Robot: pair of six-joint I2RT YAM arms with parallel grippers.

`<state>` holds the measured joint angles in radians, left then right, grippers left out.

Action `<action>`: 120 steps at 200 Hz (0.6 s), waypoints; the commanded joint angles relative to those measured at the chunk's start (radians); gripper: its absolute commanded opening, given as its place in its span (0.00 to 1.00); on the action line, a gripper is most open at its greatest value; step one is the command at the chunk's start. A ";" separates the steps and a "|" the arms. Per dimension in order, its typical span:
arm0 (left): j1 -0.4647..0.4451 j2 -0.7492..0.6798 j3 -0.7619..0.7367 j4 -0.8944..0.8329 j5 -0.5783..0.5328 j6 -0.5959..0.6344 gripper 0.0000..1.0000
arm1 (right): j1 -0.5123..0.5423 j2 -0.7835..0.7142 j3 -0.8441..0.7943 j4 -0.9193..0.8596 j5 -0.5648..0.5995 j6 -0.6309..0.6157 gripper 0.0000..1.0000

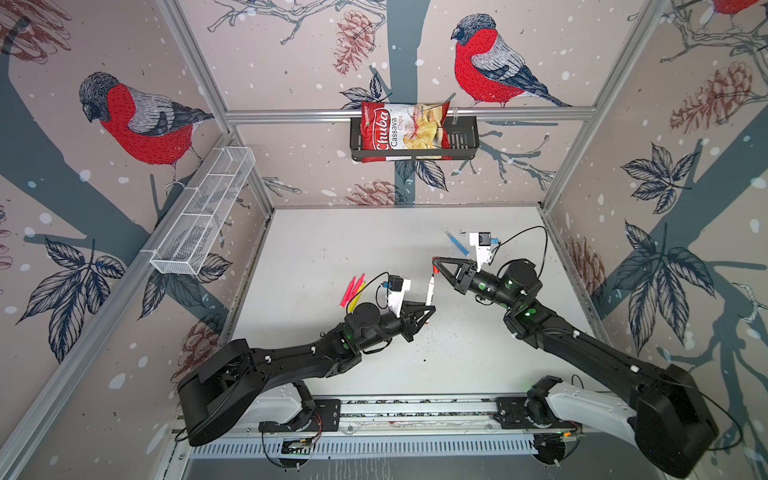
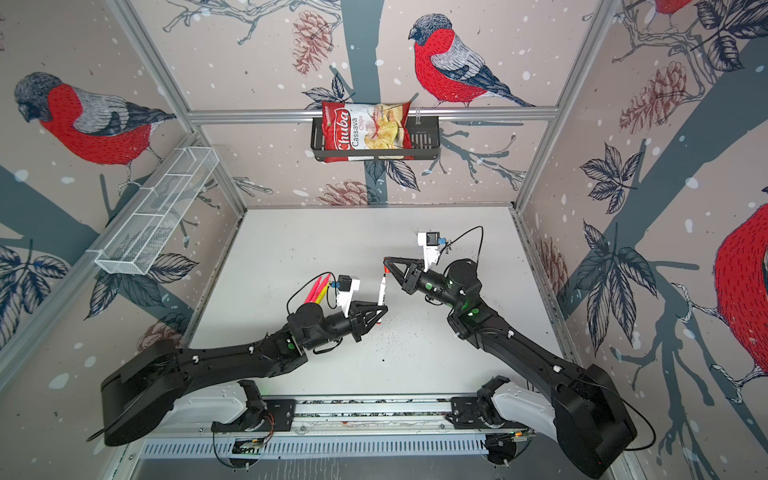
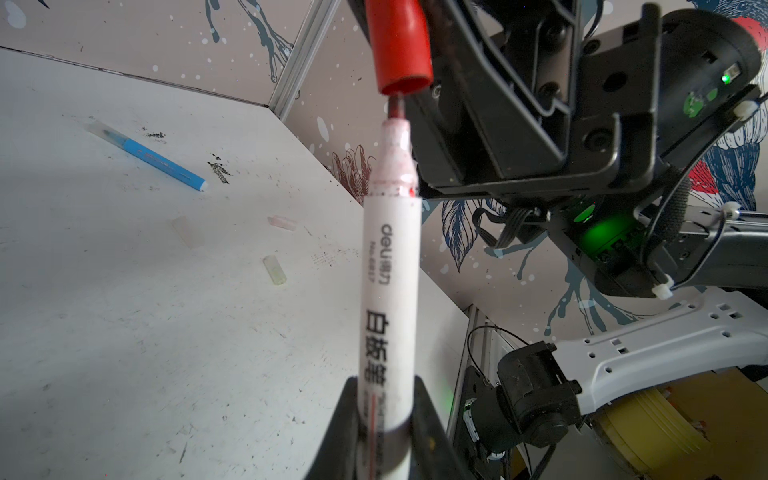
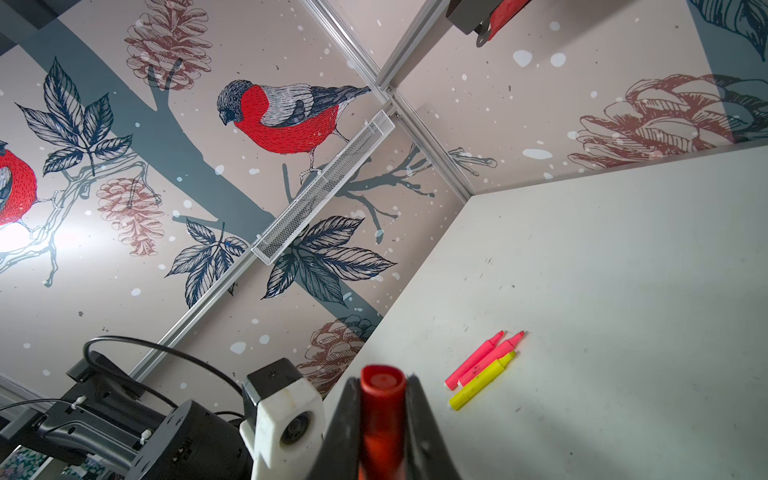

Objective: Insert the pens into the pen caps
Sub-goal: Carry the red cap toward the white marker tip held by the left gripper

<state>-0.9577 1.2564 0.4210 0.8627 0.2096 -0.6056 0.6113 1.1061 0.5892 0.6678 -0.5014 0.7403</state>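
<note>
The left gripper (image 1: 431, 309) pinches the white pen (image 3: 390, 266), the right gripper (image 1: 434, 261) pinches the red cap (image 3: 401, 45), nib at its mouth, not seated; blue pen (image 3: 166, 162) looks capped, three highlighters (image 4: 490, 358) lie bare

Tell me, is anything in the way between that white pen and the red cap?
Nothing visible. The left gripper holds the white pen, the right gripper holds the red cap, and the pen's tip sits right at the cap's open mouth with nothing between them.

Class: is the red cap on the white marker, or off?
Off. In the left wrist view the red cap meets only the white marker's tip; the stained neck is bare.
</note>
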 commanded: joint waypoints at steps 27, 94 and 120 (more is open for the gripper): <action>-0.003 0.003 0.016 0.053 0.007 0.001 0.00 | 0.016 0.006 -0.018 0.076 -0.002 0.019 0.10; -0.003 -0.006 0.010 0.086 -0.018 -0.015 0.00 | 0.042 -0.014 -0.054 0.100 0.008 0.018 0.10; -0.003 -0.005 0.017 0.106 -0.023 -0.033 0.00 | 0.068 -0.023 -0.070 0.114 0.016 0.005 0.10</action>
<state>-0.9596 1.2549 0.4294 0.8703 0.2070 -0.6205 0.6594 1.0931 0.5293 0.7361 -0.4808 0.7578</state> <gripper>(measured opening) 0.181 0.163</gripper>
